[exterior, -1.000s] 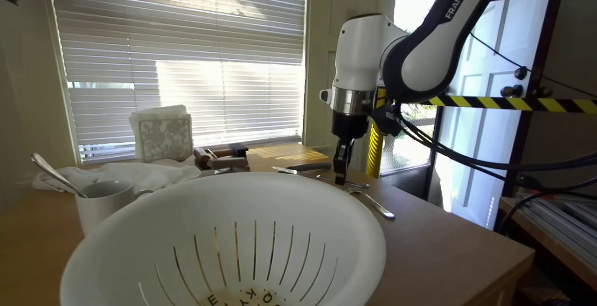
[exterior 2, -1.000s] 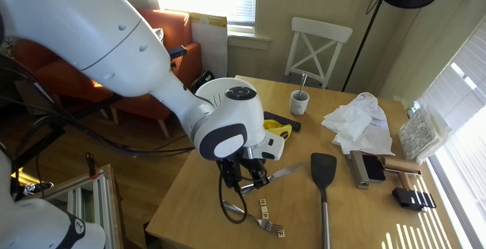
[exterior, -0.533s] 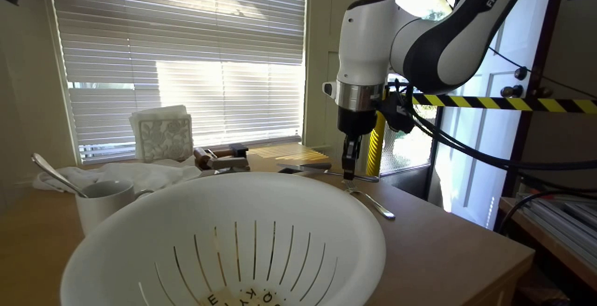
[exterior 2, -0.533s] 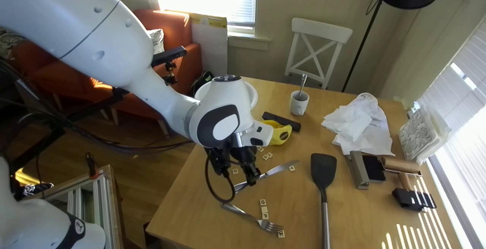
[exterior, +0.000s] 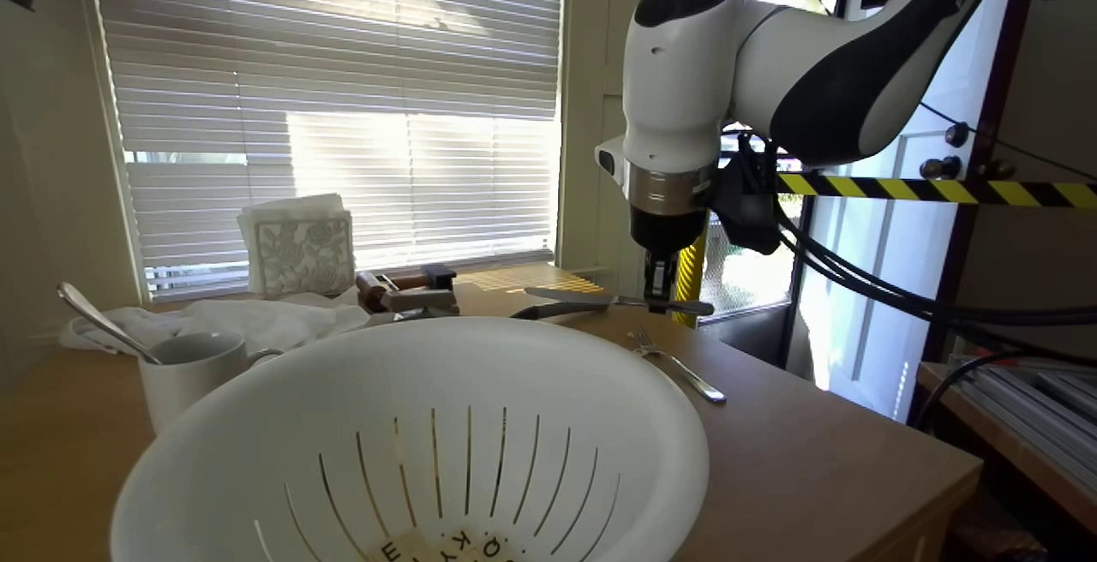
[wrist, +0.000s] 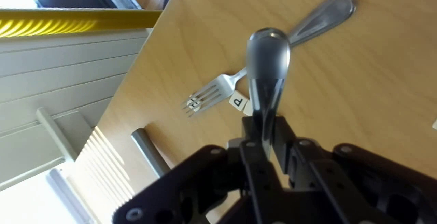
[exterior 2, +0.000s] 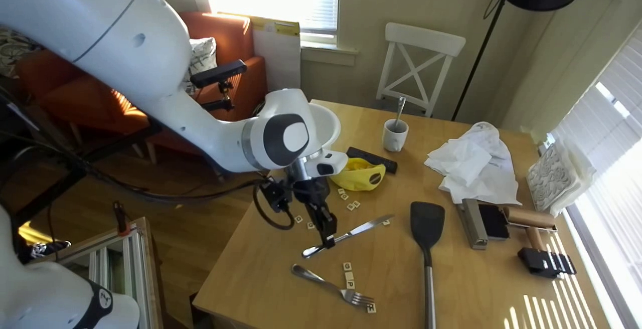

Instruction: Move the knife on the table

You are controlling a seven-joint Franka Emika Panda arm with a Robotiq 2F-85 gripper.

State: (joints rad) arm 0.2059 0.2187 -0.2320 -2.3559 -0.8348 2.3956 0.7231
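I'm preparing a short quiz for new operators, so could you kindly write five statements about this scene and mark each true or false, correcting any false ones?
The tool grips the table knife. True.
The spatula lies on the table. True.
The table knife's handle touches the table. False: it is raised off the table.
The fork has its tines over a letter tile. True.
The white mug is empty. False: a metal utensil sticks out of the white mug.

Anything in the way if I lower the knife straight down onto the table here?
Possibly: in the wrist view, the fork on the table passes behind the knife held in the gripper, with the P tile beside the fork, so both may lie underneath.
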